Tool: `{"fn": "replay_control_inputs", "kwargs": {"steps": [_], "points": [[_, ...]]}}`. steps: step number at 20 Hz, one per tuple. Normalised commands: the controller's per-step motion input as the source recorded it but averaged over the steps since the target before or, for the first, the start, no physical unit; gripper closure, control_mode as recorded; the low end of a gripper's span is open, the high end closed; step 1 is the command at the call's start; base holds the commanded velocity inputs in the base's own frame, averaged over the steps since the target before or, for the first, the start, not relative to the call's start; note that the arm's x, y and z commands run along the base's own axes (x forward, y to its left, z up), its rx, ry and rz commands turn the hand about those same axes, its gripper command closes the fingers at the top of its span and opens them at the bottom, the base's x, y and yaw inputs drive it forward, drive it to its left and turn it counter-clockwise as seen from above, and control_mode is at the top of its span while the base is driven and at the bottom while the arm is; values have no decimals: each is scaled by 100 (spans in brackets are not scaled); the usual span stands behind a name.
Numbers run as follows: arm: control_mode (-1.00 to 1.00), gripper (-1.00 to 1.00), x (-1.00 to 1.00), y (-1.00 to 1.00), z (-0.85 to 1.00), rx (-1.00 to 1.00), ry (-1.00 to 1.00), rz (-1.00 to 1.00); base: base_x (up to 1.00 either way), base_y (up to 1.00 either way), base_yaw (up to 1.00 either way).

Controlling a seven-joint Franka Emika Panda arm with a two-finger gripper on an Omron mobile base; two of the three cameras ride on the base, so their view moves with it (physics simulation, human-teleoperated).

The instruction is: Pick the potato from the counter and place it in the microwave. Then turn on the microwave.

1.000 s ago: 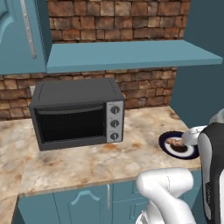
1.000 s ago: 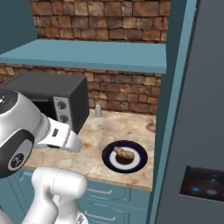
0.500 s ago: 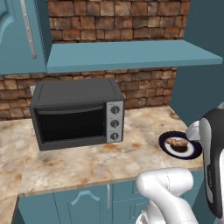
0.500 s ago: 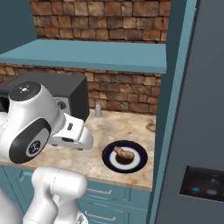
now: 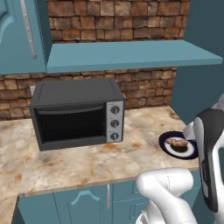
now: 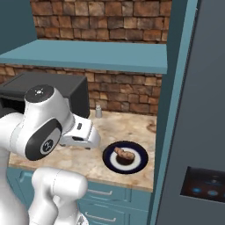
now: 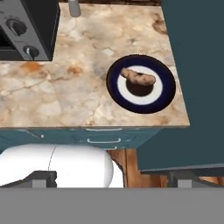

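**Potato sits on its plate, gripper open above**

The small tan-brown potato (image 7: pixel 138 78) lies on a round dark-blue plate with a white centre (image 7: pixel 165 98), partly over a dark patch in the middle of it. The plate rests on the beige marbled stone counter (image 7: pixel 65 87), near the counter's front edge and just beside a tall teal panel (image 7: pixel 197 65). In the right base view the potato (image 6: pixel 124 155) shows on the same plate (image 6: pixel 139 162); in the left base view the plate (image 5: pixel 167 146) lies to the right of a small black-and-silver box oven with three knobs (image 5: pixel 76 113), well apart from it, its door shut. A small grey shaker (image 6: pixel 98 112) stands by the brick wall. The gripper (image 7: pixel 111 178) hangs above the counter's front edge, fingers spread wide, holding nothing.
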Motion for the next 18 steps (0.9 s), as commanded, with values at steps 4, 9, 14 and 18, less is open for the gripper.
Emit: {"fn": "replay_control_inputs", "kwargs": {"steps": [4, 9, 14, 18], "points": [[-100, -100, 24, -7, -23, -6, 0, 4, 0, 0, 0], [-100, -100, 30, -9, -23, -6, 1, 7, 0, 0, 0], [-100, -100, 34, -11, -19, -1, 5, 9, 0, 0, 0], [-100, -100, 31, -11, -20, 0, 10, 11, 0, 0, 0]]}}
